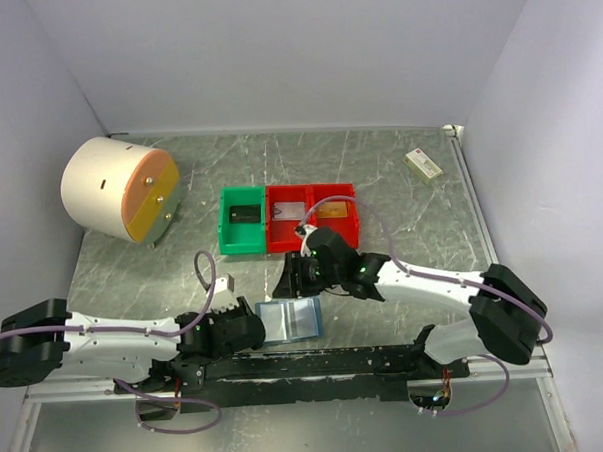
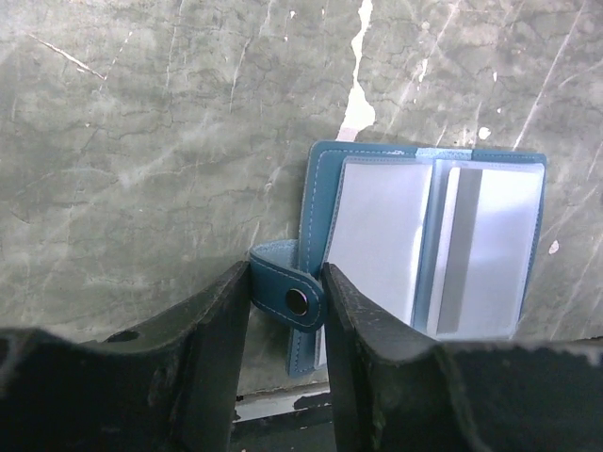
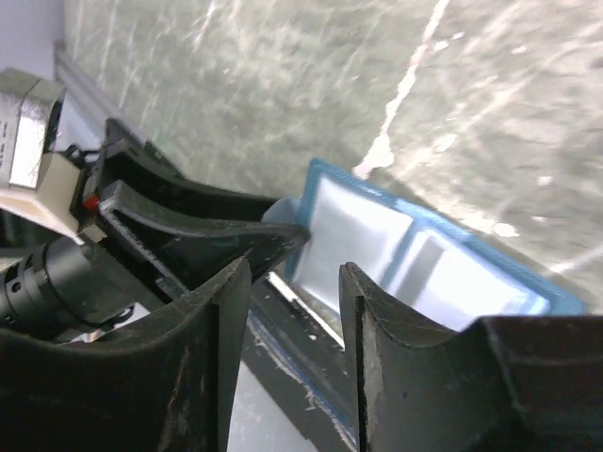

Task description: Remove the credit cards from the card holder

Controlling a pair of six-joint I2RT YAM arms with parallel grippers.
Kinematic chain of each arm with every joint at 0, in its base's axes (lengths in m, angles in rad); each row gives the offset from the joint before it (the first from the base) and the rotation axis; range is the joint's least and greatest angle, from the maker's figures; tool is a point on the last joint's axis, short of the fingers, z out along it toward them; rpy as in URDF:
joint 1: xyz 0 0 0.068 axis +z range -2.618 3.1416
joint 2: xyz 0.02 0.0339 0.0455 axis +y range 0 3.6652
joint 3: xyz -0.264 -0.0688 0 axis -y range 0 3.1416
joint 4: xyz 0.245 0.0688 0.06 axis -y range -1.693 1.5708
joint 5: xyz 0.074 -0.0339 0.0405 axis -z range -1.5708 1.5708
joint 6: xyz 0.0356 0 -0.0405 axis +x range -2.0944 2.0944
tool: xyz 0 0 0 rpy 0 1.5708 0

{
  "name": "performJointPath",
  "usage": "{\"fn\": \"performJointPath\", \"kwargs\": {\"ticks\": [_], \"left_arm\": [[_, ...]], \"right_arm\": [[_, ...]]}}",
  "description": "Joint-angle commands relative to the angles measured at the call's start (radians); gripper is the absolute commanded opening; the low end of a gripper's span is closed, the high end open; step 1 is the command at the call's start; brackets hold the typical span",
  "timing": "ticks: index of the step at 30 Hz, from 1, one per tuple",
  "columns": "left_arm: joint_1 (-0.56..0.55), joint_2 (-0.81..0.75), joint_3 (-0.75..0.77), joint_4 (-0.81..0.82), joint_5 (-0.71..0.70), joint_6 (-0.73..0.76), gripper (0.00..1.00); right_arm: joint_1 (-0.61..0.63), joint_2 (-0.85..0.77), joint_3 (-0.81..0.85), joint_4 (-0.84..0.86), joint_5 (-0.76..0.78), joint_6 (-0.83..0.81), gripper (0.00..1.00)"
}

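The left hand (image 2: 285,275) lies low on the surface (image 2: 141,141). Its fingers (image 2: 219,330) are narrowed on the snap strap (image 2: 287,297) of the card holder (image 2: 316,188), one pressing each side. Just past its fingertips the blue holder lies open and flat, with the credit cards (image 2: 480,245) tucked in its clear pockets. The right hand (image 3: 294,273) hovers close over the holder's edge, near the left hand's fingertips, jaws partly apart with nothing between them. Beyond it stand a green bin (image 1: 242,246) and a red bin (image 1: 330,187).
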Motion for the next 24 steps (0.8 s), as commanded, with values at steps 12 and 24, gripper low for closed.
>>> {"fn": "performJointPath", "kwargs": {"ticks": [12,24], "left_arm": [[-0.006,-0.005,-0.037,0.126,0.003,0.052,0.45],[-0.005,0.032,-0.016,0.115,0.004,0.043,0.42]], "right_arm": [[-0.089,-0.034,-0.027,-0.269,0.170,-0.129,0.47],[-0.088,0.019,-0.073,-0.220,0.123,-0.098,0.42]]}}
